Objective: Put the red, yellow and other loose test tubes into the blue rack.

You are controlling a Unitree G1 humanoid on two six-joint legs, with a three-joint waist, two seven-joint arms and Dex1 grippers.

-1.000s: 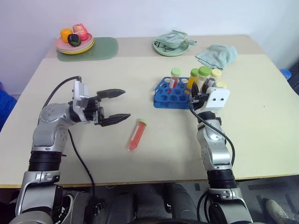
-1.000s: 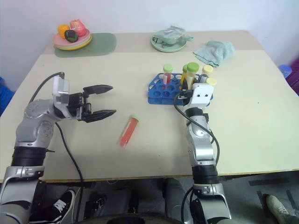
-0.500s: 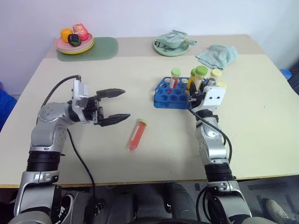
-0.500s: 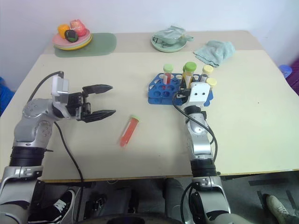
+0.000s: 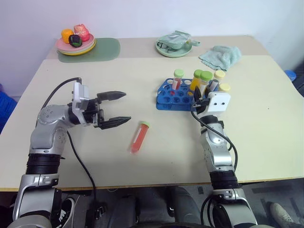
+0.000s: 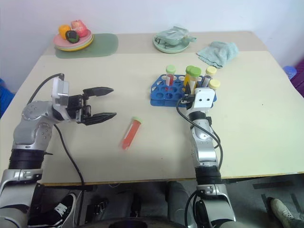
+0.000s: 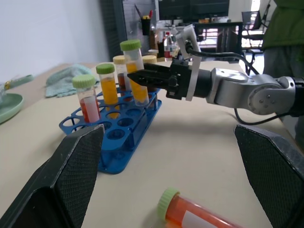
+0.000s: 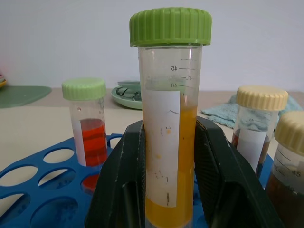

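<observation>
The blue rack [image 5: 167, 99] stands right of the table's middle. It holds a red tube with a green cap [image 5: 177, 79], a yellow tube [image 5: 196, 80] and cream-capped tubes [image 5: 219, 76]. My right gripper [image 7: 135, 76] is shut on a yellow tube with a green cap [image 8: 171, 142] at the rack's near right corner. This tube stands upright and higher than the seated ones, its lower end at the rack's top plate. A loose red tube [image 5: 138, 137] lies flat on the table. My left gripper [image 5: 127, 107] hovers open to the left of it, touching nothing.
A plate of toy fruit [image 5: 76, 45] on a green mat [image 5: 102, 50] sits at the back left. A green dish [image 5: 173, 47] and a teal cloth [image 5: 220, 57] lie behind the rack.
The right forearm has shifted very slightly while the held tube stays at the rack. The left arm and the red tube on the table have not moved.
</observation>
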